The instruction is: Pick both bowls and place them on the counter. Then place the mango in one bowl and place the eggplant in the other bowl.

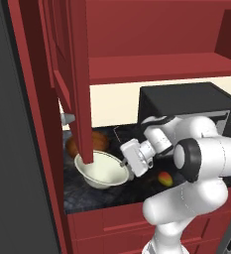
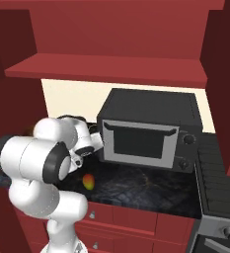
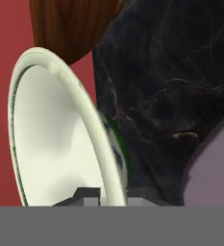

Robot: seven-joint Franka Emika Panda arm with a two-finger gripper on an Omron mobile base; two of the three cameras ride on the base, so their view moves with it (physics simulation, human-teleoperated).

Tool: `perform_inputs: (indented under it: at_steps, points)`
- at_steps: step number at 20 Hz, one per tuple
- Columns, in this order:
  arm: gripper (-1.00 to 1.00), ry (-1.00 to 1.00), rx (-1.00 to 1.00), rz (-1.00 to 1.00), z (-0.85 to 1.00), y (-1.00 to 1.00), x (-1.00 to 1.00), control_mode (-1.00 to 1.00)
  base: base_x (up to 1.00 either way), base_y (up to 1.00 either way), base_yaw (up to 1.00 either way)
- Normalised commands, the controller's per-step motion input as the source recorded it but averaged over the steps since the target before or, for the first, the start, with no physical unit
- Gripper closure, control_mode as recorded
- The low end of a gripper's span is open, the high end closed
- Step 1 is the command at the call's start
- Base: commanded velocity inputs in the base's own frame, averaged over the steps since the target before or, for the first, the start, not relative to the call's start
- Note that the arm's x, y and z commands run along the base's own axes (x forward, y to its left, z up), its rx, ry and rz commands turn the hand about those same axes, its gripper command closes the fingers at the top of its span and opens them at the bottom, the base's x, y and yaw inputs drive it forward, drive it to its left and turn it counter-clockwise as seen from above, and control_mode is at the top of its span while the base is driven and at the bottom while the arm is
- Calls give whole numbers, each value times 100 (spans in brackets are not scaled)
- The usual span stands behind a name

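The tool (image 3: 108, 196) is clamped narrowly on the rim of the cream-white bowl (image 1: 103, 171), one fingertip (image 3: 87, 196) inside the wall, the other outside. The bowl hangs tilted just over the counter (image 1: 137, 193), its rim close under the open red cabinet door (image 1: 80, 79). The brown wooden bowl (image 1: 98, 141) sits just beyond it, and the mango (image 1: 165, 178) lies behind the tool, toward the arm. A thin rim pinch could slip (glazed walls give little purchase), or the bowl could knock the door or its neighbour.

We see the counter (image 2: 141, 185) open before the microwave (image 2: 148, 131); leftward, a cabinet door (image 1: 80, 79) and perhaps the wooden bowl (image 1: 99, 141) crowd the white bowl (image 1: 103, 171).
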Motion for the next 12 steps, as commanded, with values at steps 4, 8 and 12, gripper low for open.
perform_inputs:
  at_steps: [4,8,12]
  points:
    - [100,0,0,6,-35,16,20,-100,0,0,0]
    - [100,0,0,6,-26,18,23,-100,0,0,0]
    - [100,1,-1,4,-19,19,21,-100,0,0,0]
